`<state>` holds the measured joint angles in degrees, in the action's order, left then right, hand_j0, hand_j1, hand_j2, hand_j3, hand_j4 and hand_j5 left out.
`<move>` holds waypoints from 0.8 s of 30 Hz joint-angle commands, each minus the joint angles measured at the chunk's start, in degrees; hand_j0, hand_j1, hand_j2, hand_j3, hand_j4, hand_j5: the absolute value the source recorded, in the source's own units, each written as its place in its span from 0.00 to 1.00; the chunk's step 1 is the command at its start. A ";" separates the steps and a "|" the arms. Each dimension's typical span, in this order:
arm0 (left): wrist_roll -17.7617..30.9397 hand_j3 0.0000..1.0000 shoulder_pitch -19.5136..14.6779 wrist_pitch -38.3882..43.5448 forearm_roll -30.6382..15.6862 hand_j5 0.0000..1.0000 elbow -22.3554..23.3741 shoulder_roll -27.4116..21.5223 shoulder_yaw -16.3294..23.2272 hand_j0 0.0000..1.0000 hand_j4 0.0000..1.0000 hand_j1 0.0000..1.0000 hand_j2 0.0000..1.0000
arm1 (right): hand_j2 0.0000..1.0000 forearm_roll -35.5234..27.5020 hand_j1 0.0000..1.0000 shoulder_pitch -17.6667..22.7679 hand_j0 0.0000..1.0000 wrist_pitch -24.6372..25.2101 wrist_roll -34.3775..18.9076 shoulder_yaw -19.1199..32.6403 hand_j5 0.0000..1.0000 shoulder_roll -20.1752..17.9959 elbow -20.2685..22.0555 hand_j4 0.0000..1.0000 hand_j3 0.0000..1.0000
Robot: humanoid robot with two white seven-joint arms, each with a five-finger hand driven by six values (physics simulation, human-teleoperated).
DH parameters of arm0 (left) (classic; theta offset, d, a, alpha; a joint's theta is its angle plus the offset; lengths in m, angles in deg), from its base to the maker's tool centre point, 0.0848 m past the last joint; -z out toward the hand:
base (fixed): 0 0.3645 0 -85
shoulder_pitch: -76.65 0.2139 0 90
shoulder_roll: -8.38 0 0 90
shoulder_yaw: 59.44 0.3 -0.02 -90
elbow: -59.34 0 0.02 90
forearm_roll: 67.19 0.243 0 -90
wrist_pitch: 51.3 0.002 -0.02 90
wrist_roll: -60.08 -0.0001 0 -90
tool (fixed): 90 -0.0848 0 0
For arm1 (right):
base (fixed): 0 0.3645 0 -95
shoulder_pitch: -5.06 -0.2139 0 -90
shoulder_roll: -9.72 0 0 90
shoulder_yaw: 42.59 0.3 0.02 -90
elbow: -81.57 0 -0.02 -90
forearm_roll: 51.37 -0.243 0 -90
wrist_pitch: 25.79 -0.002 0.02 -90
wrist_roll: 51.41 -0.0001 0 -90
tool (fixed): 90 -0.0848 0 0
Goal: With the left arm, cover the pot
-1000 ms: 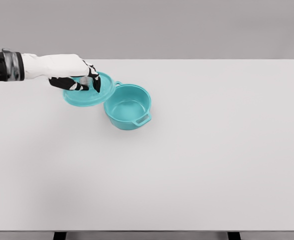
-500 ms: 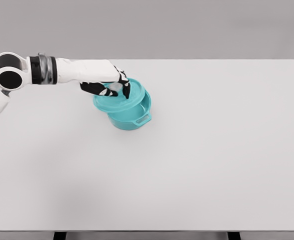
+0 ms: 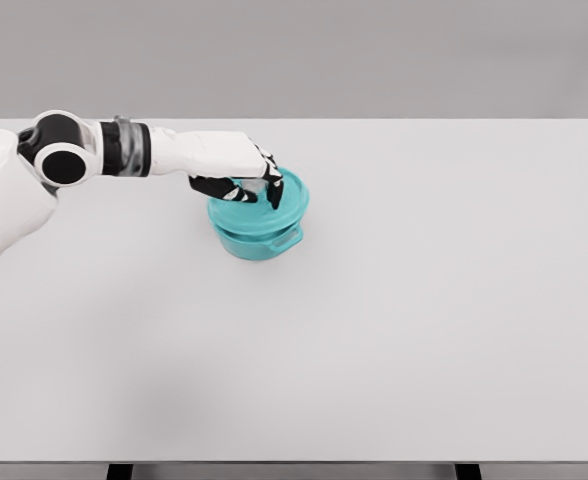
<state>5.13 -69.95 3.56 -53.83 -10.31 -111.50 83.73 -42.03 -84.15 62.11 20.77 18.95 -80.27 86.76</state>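
Teal on white is all that catches the eye: a pot [image 3: 261, 237] sits on the table [image 3: 424, 320], left of the middle and toward the far side. A matching lid [image 3: 279, 205] lies over its mouth, roughly centred, though whether it sits flush on the rim all the way round I cannot tell. One pot handle [image 3: 287, 241] pokes out at the front right, below the lid's edge.

From the left comes the white arm, stretched nearly level over the tabletop, its black-banded wrist and round elbow joint in plain sight. The left hand [image 3: 236, 176] rests on top of the lid, black fingers [image 3: 274, 190] curled down and closed around what looks like a clear knob at the centre; the knob itself is mostly hidden by the hand.

Open room is plentiful. The whole right half of the table is bare white, and so is the wide near stretch between the pot and the front edge. Behind the pot a narrower strip runs to the far edge, where the grey wall begins. Left of the pot, only the arm crosses the surface. Two dark table legs show just under the near edge.
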 commanded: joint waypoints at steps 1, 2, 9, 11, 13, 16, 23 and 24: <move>-0.06 0.49 0.00 0.15 0.00 0.49 0.04 0.18 -0.08 0.49 0.49 0.49 0.49 | 1.00 -0.02 1.00 0.00 1.00 -0.01 -0.02 -0.01 1.00 -0.01 0.00 1.00 1.00; -0.06 0.49 0.09 0.15 0.00 0.49 0.04 0.18 -0.08 0.49 0.49 0.49 0.49 | 1.00 -0.02 1.00 0.00 1.00 -0.01 -0.02 -0.01 1.00 -0.01 0.00 1.00 1.00; -0.06 0.55 0.53 0.15 0.09 0.55 0.92 0.09 -0.08 0.55 0.55 0.55 0.55 | 1.00 -0.02 1.00 0.00 1.00 -0.01 -0.02 -0.01 1.00 -0.01 0.00 1.00 1.00; -0.06 0.55 0.53 0.15 0.09 0.55 1.71 0.18 -0.08 0.55 0.55 0.55 0.55 | 1.00 -0.02 1.00 0.00 1.00 -0.01 -0.02 -0.01 1.00 -0.01 0.00 1.00 1.00; -0.06 0.57 0.53 0.15 0.09 0.57 1.71 0.18 -0.08 0.57 0.57 0.57 0.57 | 1.00 -0.02 1.00 0.00 1.00 -0.01 -0.02 -0.10 1.00 -0.01 0.00 1.00 1.00; -0.06 0.60 0.53 0.15 0.09 0.60 1.71 0.18 -0.08 0.60 0.60 0.60 0.60 | 1.00 -0.02 1.00 0.00 1.00 -0.01 -0.02 -0.01 1.00 -0.01 0.00 1.00 1.00; -0.06 0.76 0.53 0.15 0.00 0.76 1.71 0.26 -0.08 0.76 0.76 0.76 0.76 | 1.00 -0.02 1.00 0.00 1.00 -0.01 -0.02 -0.01 1.00 -0.01 0.00 1.00 1.00; -0.06 0.77 0.53 0.15 0.00 0.77 1.71 0.26 -0.08 0.77 0.77 0.77 0.77 | 1.00 -0.02 1.00 0.00 1.00 -0.01 -0.02 -0.01 1.00 -0.01 0.00 1.00 1.00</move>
<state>5.10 -69.43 3.55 -53.47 -8.59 -111.23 83.72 -42.03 -84.15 62.11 20.77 18.95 -80.27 86.76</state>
